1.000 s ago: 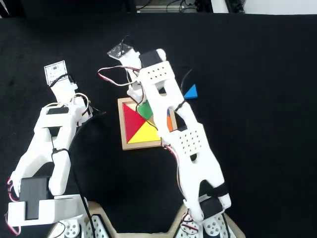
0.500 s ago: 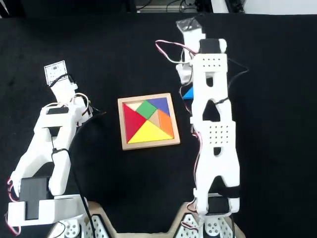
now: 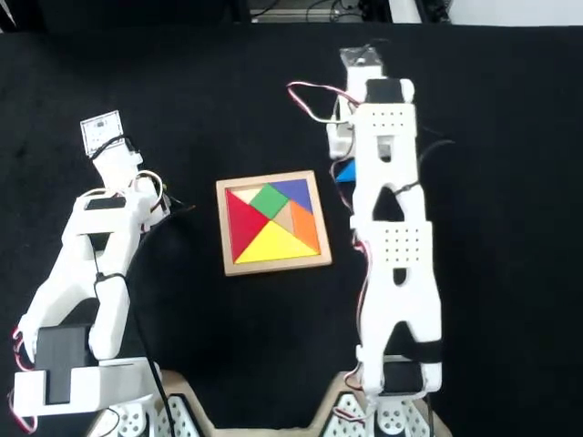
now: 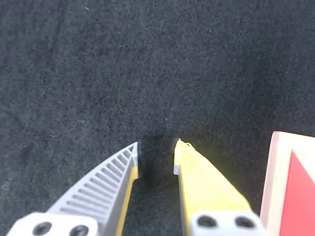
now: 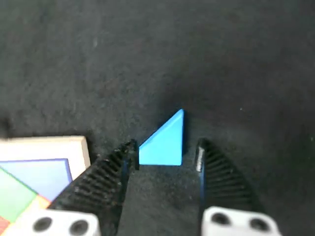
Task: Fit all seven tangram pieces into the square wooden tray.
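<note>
Plainly found the right gripper (image 5: pixel 166 147) part-open astride the blue triangle (image 5: pixel 166 142) right of the tray (image 5: pixel 59 143); judged it light, stiff, best pinched edge-to-edge.

The bench (image 3: pixel 510 273) is matte black and felt-like across its whole top. Past its far edge lie dark cables (image 3: pixel 314 9) and a pale surface (image 3: pixel 515 11). A light wooden board (image 3: pixel 264 428) sits at the near edge.

High camera is looking steeply down over the black table (image 3: pixel 510 109), arm bases nearest. Wrist cameras are looking closely past the left gripper (image 4: pixel 157 143) and right gripper (image 5: pixel 166 143) at the tabletop, each catching an edge of the tray (image 3: pixel 221 228) also seen overhead.
</note>
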You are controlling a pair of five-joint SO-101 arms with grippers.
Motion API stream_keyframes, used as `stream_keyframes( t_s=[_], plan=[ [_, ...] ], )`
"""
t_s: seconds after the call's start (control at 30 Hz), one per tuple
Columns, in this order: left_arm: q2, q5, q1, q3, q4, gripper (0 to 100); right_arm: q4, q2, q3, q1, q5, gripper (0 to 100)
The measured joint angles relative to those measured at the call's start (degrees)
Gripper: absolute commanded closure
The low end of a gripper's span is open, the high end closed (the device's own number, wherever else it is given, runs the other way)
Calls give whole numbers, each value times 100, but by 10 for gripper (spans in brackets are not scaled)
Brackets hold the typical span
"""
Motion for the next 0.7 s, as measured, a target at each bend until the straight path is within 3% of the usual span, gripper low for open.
stream_keyframes(
  t_s=[0.7],
  plan=[
    [0,0,0,0,0,870,-70,325,0,-18,-440,818]
  ],
)
